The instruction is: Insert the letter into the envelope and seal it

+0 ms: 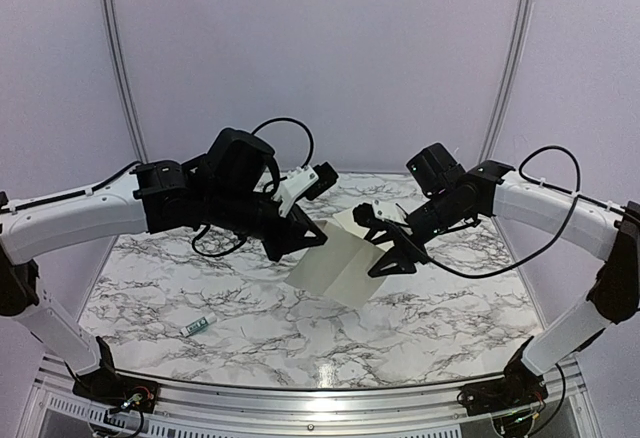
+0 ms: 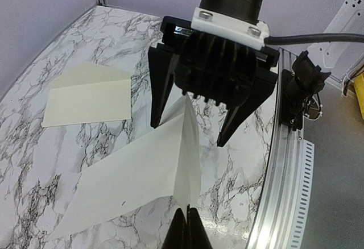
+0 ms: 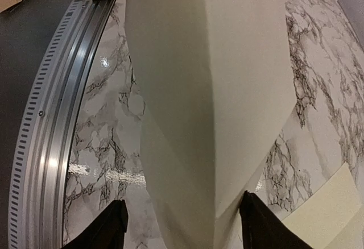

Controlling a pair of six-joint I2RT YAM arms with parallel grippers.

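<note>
The letter (image 1: pixel 335 273) is a white creased sheet, held off the marble between both arms and bent along a fold. My left gripper (image 2: pixel 187 226) is shut on its near corner (image 2: pixel 186 195). My right gripper (image 2: pixel 193 129) stands open astride the opposite edge. In the right wrist view the letter (image 3: pixel 210 90) fills the gap between the two black fingers (image 3: pixel 99 226), and neither pad presses on it. The cream envelope (image 2: pixel 85 98) lies flat on the table with its flap open, beyond the letter. It also shows in the top view (image 1: pixel 350 221) and at the right wrist view's corner (image 3: pixel 324 209).
A small white-and-green glue tube (image 1: pixel 198 324) lies on the marble table (image 1: pixel 450 298) at the front left. A metal rail (image 1: pixel 300 398) runs along the near edge. Purple walls (image 1: pixel 320 58) close the back and sides.
</note>
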